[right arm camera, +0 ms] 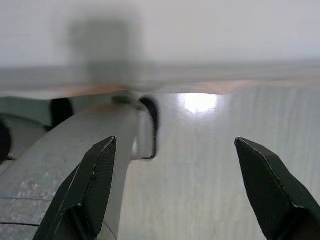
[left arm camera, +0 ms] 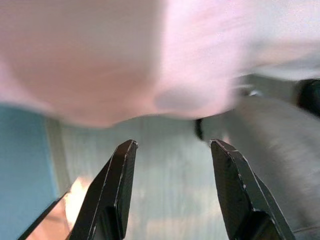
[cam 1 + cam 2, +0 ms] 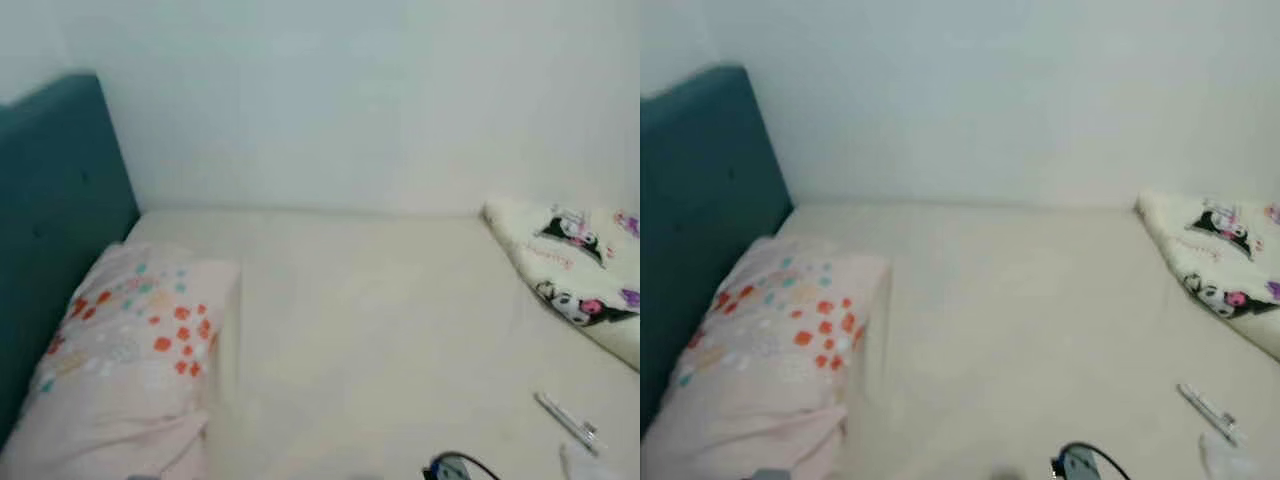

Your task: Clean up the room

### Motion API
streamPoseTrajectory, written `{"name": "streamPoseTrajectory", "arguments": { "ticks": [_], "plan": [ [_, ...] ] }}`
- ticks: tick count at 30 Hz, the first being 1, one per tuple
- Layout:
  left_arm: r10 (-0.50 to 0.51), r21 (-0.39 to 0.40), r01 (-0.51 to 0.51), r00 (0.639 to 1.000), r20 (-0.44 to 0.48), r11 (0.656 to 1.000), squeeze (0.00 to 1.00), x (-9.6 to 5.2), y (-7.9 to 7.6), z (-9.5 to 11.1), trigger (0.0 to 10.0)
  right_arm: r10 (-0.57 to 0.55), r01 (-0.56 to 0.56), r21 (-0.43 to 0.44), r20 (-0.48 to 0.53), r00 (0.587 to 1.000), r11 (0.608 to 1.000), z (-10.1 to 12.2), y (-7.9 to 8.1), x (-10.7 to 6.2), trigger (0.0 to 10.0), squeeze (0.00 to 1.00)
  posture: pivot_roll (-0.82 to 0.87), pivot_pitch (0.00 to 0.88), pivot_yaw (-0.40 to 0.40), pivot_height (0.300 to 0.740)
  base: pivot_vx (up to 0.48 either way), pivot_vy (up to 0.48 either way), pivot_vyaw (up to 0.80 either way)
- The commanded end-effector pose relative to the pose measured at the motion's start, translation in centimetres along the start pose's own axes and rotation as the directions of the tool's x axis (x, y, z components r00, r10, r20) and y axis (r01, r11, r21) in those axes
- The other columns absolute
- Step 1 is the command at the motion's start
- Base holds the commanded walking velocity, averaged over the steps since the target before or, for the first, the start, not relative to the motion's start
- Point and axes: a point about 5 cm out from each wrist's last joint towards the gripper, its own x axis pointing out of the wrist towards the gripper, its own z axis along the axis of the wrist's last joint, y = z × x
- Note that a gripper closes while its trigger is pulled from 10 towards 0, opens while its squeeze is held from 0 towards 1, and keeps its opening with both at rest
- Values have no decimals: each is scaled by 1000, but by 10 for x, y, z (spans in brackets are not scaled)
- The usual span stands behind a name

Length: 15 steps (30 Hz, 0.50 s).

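Black cable [image 3: 455, 466], pen-like stick [image 3: 566, 420], cartoon blanket [image 3: 575, 265], flowered pillow [image 3: 130, 350] on bed [image 3: 370, 330]; left claw [image 2: 172, 150] and right claw [image 1: 175, 160] spread, empty, hanging above bed level; advise approaching stick first, from above.

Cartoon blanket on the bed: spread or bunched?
Bunched. The blanket sits heaped at the bed's right edge, most of the sheet bare.

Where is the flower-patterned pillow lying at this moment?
The pillow lies on the bed's left side in the head views, against the teal headboard.
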Motion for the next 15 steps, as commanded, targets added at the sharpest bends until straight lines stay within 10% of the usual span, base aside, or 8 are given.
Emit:
{"name": "streamPoseTrajectory", "arguments": {
  "ticks": [1,15],
  "plan": [
    [-11,6,11,1000,-9,1000,0,0,-5,-2,10000,-13,13,8,-6,1000,1000,-2,-6,-1,10000,0,-45,0,-51,740,0,-480,0],
    [7,-42,-7,1000,-8,999,0,0,-1,-2,10000,-16,16,25,-4,1000,1000,-3,-7,-2,10000,0,-52,0,-57,740,0,-480,0]
  ]
}}
